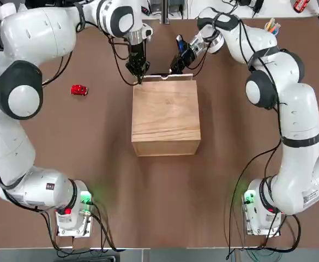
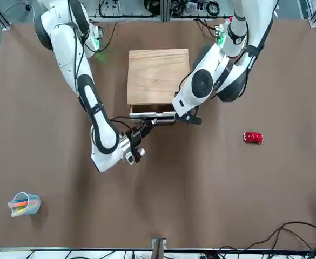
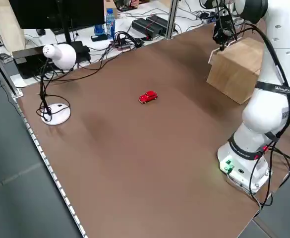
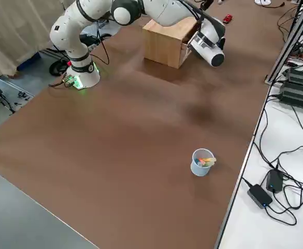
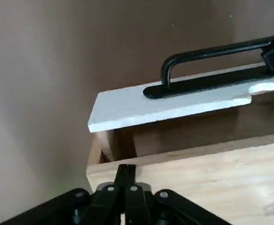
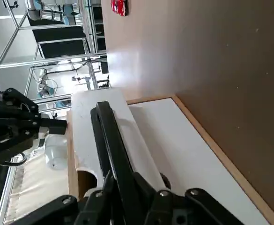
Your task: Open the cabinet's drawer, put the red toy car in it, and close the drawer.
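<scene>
Drawer ajar, right gripper on its handle

The cabinet [image 1: 166, 112] sits near the middle of the worktop [image 1: 107, 191], its drawer [image 5: 122, 108] facing the far edge, the one across from the arms' bases. The drawer stands partway out, with a gap between its white front panel and the cabinet; the inside shows through that gap in the left wrist view.

The right gripper [image 6: 109, 177] is at the front panel, reaching in from the right side of the worktop. Its fingers are closed on the black handle [image 5: 216, 51], which runs along the panel.

The left gripper [image 5: 126, 169] is at the cabinet's far left corner, just beside the gap. Its two fingers are pressed together with nothing between them, the tips by the cabinet's top edge. Whether they touch the wood, I cannot tell.

The red car [image 1: 79, 90] rests on its wheels on the bare worktop, to the left of the cabinet and well apart from it, closer to the far edge than to the near one. It is outside the drawer, and neither gripper has hold of it.

A cup [image 4: 201, 162] holding coloured pens stands towards the worktop's far right corner. A white stand [image 3: 56, 114] is near the far left corner.
</scene>
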### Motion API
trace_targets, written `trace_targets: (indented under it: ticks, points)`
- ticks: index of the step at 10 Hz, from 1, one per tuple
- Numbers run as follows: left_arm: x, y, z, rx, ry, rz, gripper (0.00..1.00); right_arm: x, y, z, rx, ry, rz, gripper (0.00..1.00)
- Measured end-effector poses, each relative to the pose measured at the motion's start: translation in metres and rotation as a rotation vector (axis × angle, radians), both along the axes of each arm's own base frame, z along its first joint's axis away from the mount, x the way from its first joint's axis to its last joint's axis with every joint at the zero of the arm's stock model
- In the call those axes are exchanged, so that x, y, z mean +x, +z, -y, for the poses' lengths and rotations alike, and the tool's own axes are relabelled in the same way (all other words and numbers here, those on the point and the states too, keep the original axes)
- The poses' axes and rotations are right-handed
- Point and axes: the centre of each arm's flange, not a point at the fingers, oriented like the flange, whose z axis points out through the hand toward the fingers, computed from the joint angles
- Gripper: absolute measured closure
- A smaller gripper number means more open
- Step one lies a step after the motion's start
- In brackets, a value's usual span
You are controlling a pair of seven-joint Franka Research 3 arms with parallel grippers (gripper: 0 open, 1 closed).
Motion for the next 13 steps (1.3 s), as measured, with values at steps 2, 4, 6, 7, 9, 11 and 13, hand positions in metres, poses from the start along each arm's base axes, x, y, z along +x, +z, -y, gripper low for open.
trace_targets:
  ticks: [2,4,6,7,9,11,13]
  points:
    - [0.0,0.0,0.0,0.0,0.0,0.0,0.99,0.003,0.001,0.001,-0.006,-0.017,0.013,0.82]
    - [0.0,0.0,0.0,0.0,0.0,0.001,0.99,0.008,0.003,0.002,-0.011,-0.044,0.028,0.82]
    - [0.001,0.0,-0.001,0.001,0.001,0.002,0.99,0.012,0.004,0.003,-0.016,-0.073,0.042,0.82]
    - [0.001,0.0,-0.001,0.001,0.001,0.002,0.99,0.014,0.004,0.004,-0.017,-0.083,0.045,0.82]
    - [0.001,0.0,-0.001,0.001,0.002,0.003,0.99,0.017,0.004,0.004,-0.019,-0.105,0.053,0.82]
    - [0.002,0.0,-0.001,0.001,0.002,0.003,0.99,0.018,0.003,0.005,-0.02,-0.119,0.054,0.82]
    - [0.002,0.0,-0.001,0.001,0.002,0.003,0.99,0.02,0.004,0.005,-0.021,-0.132,0.059,0.82]
